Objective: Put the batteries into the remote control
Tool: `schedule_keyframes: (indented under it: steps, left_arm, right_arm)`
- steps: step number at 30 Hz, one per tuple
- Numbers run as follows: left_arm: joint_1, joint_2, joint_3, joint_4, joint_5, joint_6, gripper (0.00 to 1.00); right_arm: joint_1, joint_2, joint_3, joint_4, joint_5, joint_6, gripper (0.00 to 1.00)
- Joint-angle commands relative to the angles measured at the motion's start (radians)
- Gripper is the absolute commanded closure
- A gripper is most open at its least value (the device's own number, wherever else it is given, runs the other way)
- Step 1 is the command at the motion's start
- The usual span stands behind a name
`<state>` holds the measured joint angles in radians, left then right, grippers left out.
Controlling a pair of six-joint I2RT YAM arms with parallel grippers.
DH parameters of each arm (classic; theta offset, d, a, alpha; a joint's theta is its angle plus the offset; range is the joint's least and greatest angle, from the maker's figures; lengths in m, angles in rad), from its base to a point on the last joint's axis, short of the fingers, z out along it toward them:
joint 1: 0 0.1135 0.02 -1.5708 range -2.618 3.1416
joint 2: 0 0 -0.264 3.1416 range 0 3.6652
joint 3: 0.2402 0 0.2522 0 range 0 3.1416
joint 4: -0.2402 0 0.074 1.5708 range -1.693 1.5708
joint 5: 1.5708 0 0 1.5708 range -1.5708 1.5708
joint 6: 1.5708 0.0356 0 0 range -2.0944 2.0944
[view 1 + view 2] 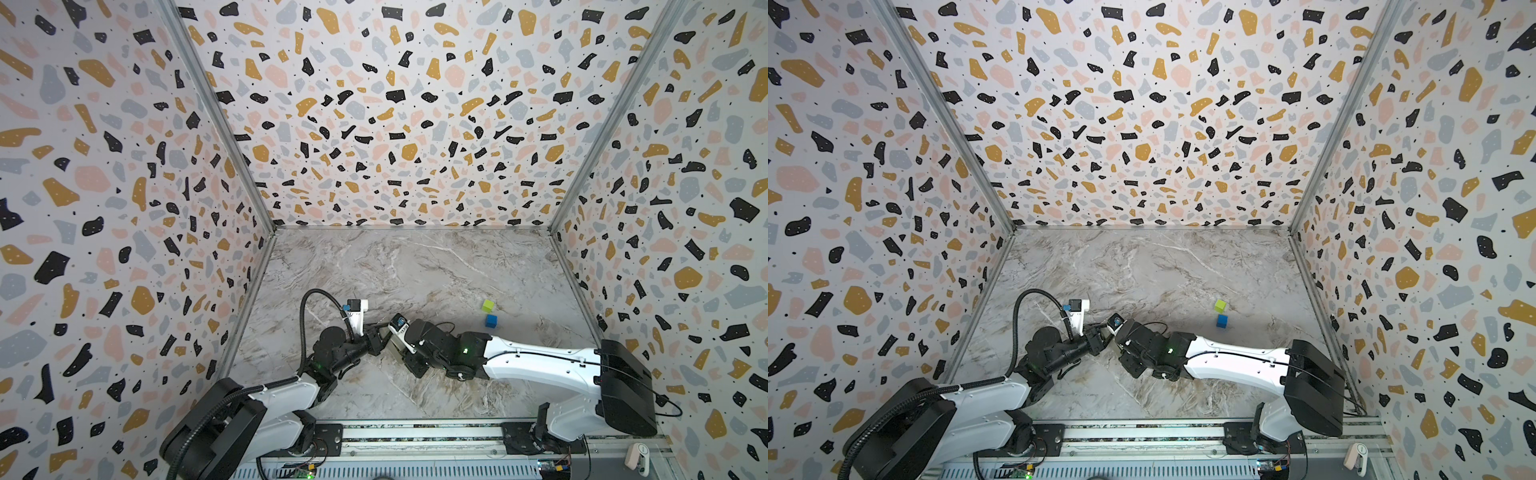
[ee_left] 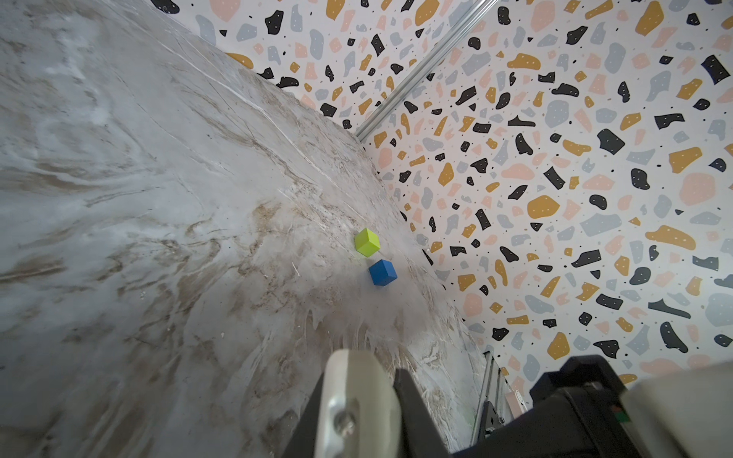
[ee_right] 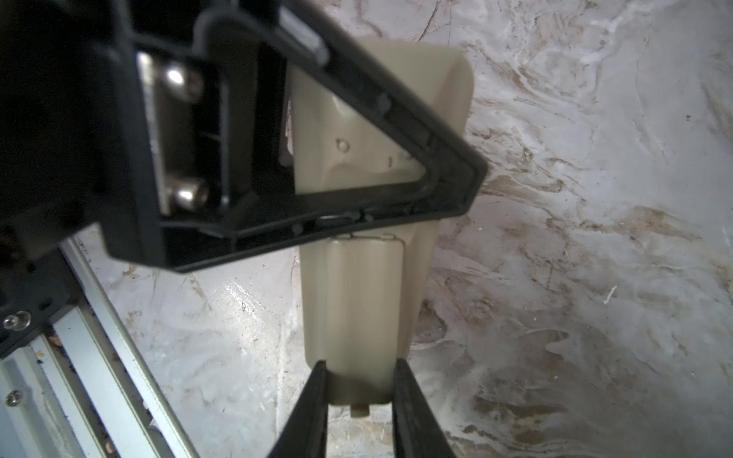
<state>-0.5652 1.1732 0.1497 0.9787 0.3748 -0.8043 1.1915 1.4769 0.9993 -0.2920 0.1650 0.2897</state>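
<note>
1. The remote control (image 3: pixel 432 91) is held between the two claws above the desk (image 1: pixel 415 270). In both top views this is near the front edge, a little left of centre.
2. The right claw (image 3: pixel 359 368) is pinching the battery cover of the remote control by its sides. In the right wrist view its two black fingers (image 3: pixel 313 404) sit on opposite long edges.
3. The plain cream back of the remote control faces that camera. The rectangular battery cover is out of its place and sticks out past the end nearer the right claw.
4. The left claw (image 2: pixel 359 376) is pressed together on the other half of the remote control. One triangular black finger (image 3: pixel 448 194) lies across the back, and in the left wrist view the cream body shows edge-on between the two fingers.
5. From above, the claws meet tip to tip, and the wrists hide most of the remote control.
6. A green cube (image 1: pixel 488 306) and a blue cube (image 1: pixel 491 321) stand on the desk well apart from the claws, to the right. They are just beside each other, with the green one farther back.
</note>
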Motion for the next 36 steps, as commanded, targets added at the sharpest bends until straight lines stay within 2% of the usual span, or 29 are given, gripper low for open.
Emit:
schedule_keyframes:
  steps: [1,24,36]
  left_arm:
    - [-0.004,-0.014,0.03,0.07,-0.005,0.014,1.0]
    - [-0.004,-0.018,0.03,0.073,-0.004,0.012,1.0]
    - [-0.004,-0.01,0.03,0.083,0.007,0.008,1.0]
  right_arm:
    - [0.007,-0.024,-0.009,-0.048,-0.007,0.014,1.0]
    - [0.013,-0.013,-0.014,-0.048,-0.021,0.016,1.0]
    - [0.004,-0.026,-0.019,-0.016,0.016,0.032,1.0]
